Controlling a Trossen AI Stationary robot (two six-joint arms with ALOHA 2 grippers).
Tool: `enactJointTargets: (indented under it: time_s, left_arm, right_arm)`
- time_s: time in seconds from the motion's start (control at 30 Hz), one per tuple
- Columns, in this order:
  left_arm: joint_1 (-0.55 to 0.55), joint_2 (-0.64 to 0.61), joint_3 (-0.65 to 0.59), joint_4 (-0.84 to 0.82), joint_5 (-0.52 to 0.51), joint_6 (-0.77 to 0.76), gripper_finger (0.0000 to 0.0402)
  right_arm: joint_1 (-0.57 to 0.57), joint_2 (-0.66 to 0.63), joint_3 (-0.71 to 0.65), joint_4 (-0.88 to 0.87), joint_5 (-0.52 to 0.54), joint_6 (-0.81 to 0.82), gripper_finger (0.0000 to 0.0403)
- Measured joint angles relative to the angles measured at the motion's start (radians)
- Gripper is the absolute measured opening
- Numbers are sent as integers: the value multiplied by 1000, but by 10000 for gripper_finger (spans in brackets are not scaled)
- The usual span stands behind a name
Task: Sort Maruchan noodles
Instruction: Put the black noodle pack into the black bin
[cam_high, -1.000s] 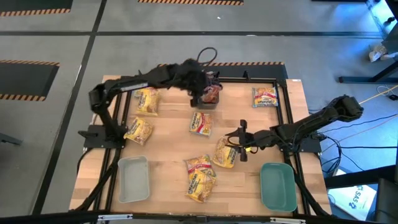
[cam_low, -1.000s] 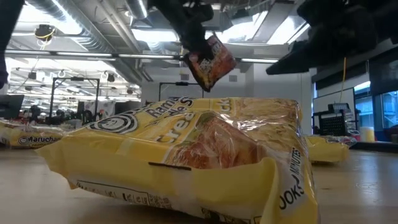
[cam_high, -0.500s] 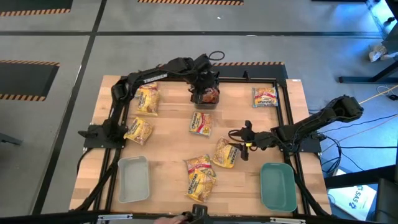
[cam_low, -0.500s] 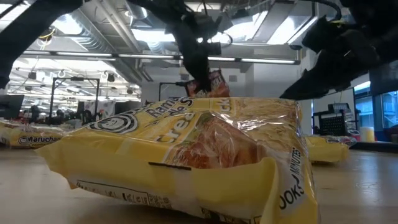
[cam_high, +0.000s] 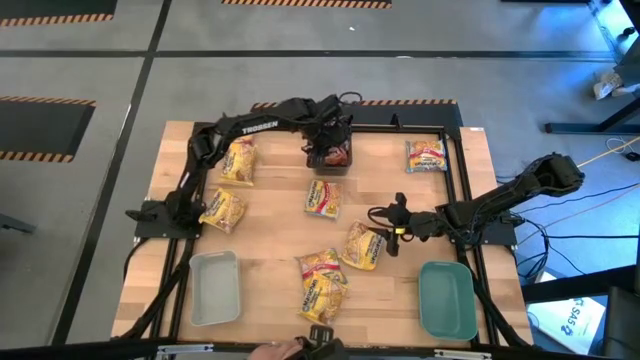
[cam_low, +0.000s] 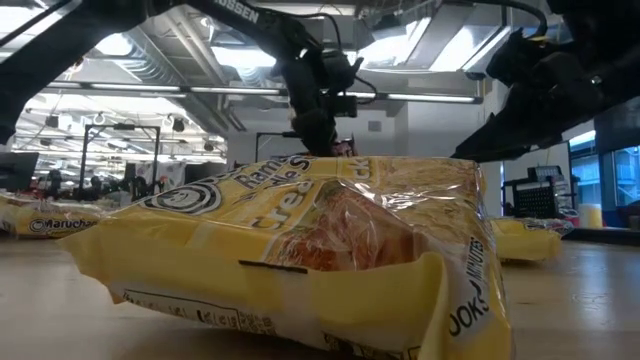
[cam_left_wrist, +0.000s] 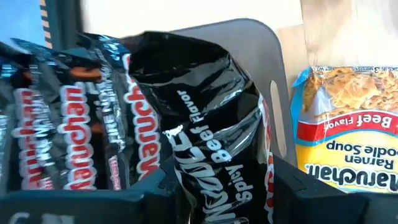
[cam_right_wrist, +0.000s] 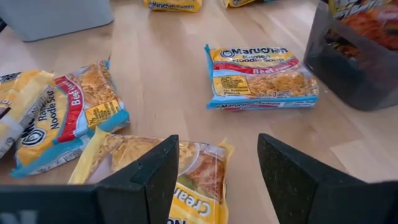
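Note:
My left gripper (cam_high: 331, 150) is at the back middle of the table, shut on a dark spicy-beef Maruchan noodle packet (cam_left_wrist: 211, 124). The packet stands inside a dark bin (cam_high: 330, 164) beside other dark packets (cam_left_wrist: 74, 118). My right gripper (cam_high: 386, 230) hovers open just right of a yellow creamy-chicken packet (cam_high: 361, 246); that packet (cam_right_wrist: 186, 165) lies under the gap between the fingers. A blue-edged beef packet (cam_high: 323, 198) lies mid-table. Yellow packets (cam_high: 237, 162) lie at the left, two more (cam_high: 321, 284) at the front. A pinkish packet (cam_high: 426, 155) rests at the back right.
A pale grey tray (cam_high: 214, 288) sits at the front left and a teal tray (cam_high: 447, 298) at the front right. A black frame (cam_high: 462, 190) borders the table. In the low view a big yellow packet (cam_low: 300, 250) fills the foreground.
The left gripper has carried the dark packet down from above the table into the dark bin. The right gripper has barely moved.

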Motion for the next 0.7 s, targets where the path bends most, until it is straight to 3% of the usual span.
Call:
enactJointTargets:
  time_s: [0.43,0.7]
  left_arm:
    - [-51,6,-17,57,-15,-18,210]
    - [-90,-33,-17,58,-128,-13,216]
  right_arm:
    - [0,0,0,-1,-2,-7,207]
    - [0,0,0,-2,-9,-12,207]
